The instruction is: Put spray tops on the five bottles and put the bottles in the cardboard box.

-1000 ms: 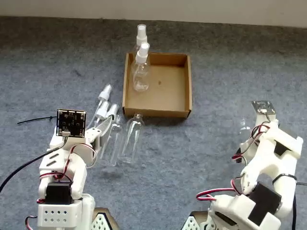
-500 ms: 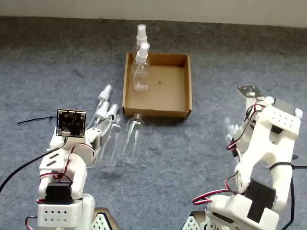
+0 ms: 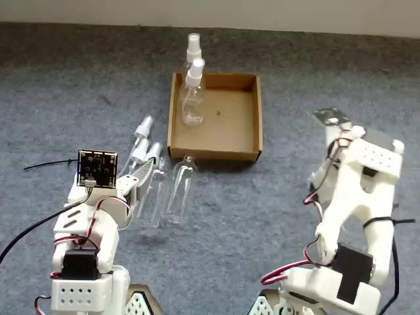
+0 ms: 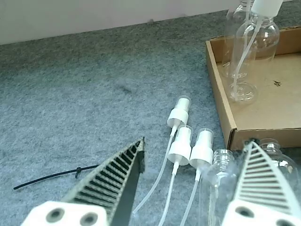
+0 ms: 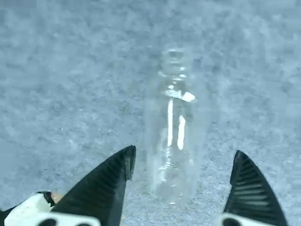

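Between the spread jaws of my open right gripper (image 5: 181,162) a clear uncapped bottle (image 5: 173,136) lies on the grey carpet. The right arm (image 3: 357,177) stands right of the cardboard box (image 3: 230,128). One bottle with a spray top (image 3: 192,98) stands in the box's far left corner, and a second capped bottle (image 3: 193,47) is also inside the box. Three loose spray tops (image 4: 181,141) lie left of the box. Two uncapped bottles (image 3: 180,187) lie beside them. My open left gripper (image 4: 195,142) hovers over those tops and bottle necks (image 4: 223,157).
A black cable tie (image 3: 49,164) lies on the carpet to the left. Grey carpet (image 3: 275,197) stretches between the box's front wall and the two arm bases. A pale wall edge runs along the far side.
The right arm has swung left and stretched forward, toward the box side. The left arm and the things near it have not moved.
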Controlling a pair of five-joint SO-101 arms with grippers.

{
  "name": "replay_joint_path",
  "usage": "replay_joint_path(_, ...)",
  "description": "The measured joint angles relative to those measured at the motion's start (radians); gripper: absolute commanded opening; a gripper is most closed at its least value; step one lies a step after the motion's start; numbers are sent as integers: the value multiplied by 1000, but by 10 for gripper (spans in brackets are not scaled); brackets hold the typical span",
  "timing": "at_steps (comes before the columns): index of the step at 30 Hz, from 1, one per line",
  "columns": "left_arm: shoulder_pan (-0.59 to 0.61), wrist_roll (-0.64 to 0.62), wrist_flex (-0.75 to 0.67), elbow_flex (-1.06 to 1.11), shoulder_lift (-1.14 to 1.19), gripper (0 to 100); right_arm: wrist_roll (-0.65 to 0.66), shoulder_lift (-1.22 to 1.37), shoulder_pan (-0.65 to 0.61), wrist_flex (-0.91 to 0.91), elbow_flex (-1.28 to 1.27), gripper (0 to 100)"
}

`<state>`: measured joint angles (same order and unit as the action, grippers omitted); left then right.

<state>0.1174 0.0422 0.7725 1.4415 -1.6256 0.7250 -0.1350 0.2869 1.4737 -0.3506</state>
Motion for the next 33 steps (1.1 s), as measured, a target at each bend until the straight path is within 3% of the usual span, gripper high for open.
replay_joint_path(7, 0, 0, 0, 0, 0, 305, -15, 0, -135, 6, 0, 329)
replay_joint_path(13, 0, 0, 0, 0, 0, 305, -15, 95, -132, -52, 23, 329)
replay_joint_path(23, 0, 0, 0, 0, 0, 305, -15, 385, -94, -66, 278, 328)
replay_joint_path(33, 0, 0, 0, 0, 0, 305, 12, 494, -69, 8, 290, 327)
